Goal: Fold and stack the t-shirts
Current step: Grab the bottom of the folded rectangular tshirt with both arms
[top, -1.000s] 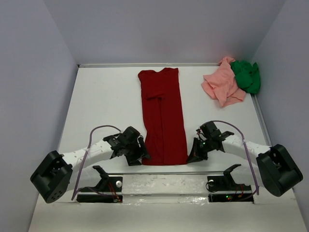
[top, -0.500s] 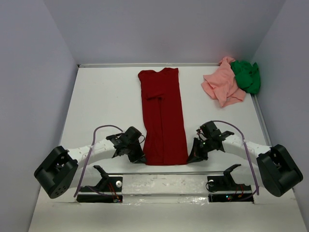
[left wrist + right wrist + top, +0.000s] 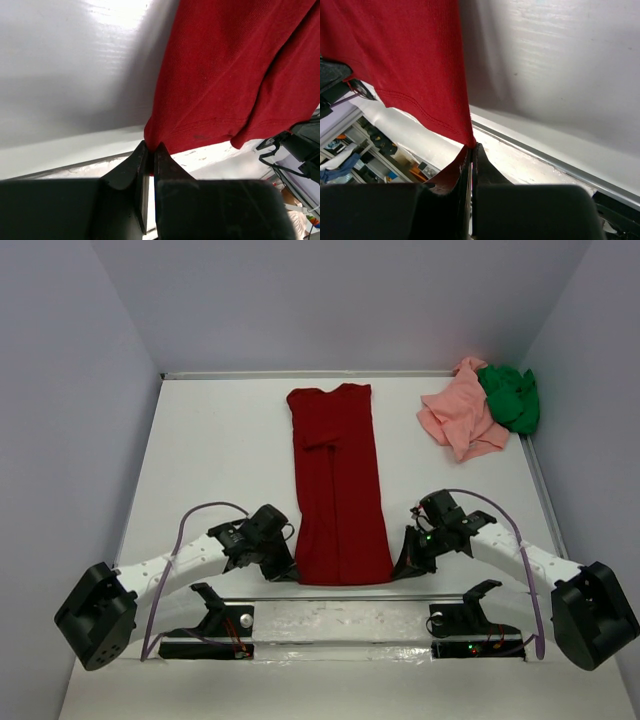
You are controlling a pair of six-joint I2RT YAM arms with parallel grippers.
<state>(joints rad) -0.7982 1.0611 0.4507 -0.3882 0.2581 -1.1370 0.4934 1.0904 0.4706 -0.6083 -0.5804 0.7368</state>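
Observation:
The dark red t-shirt (image 3: pixel 338 490) lies as a long narrow strip down the middle of the table, sleeves folded in. My left gripper (image 3: pixel 287 572) is shut on its near left corner, and in the left wrist view the red cloth (image 3: pixel 225 75) is pinched between the jaws of that gripper (image 3: pixel 151 146). My right gripper (image 3: pixel 397 568) is shut on the near right corner; its wrist view shows the hem (image 3: pixel 420 70) clamped at the tips of the gripper (image 3: pixel 471 146). The salmon pink t-shirt (image 3: pixel 460 418) and the bright green t-shirt (image 3: pixel 511 396) lie crumpled at the far right.
A white table (image 3: pixel 220 460) with grey walls on three sides. Both arm bases are bolted along a taped strip (image 3: pixel 340 622) at the near edge. The pink and green heap sits against the right wall.
My left gripper shut on the shirt's near left corner. The near hem has lifted a little and the strip shifted slightly. The right gripper kept its grip.

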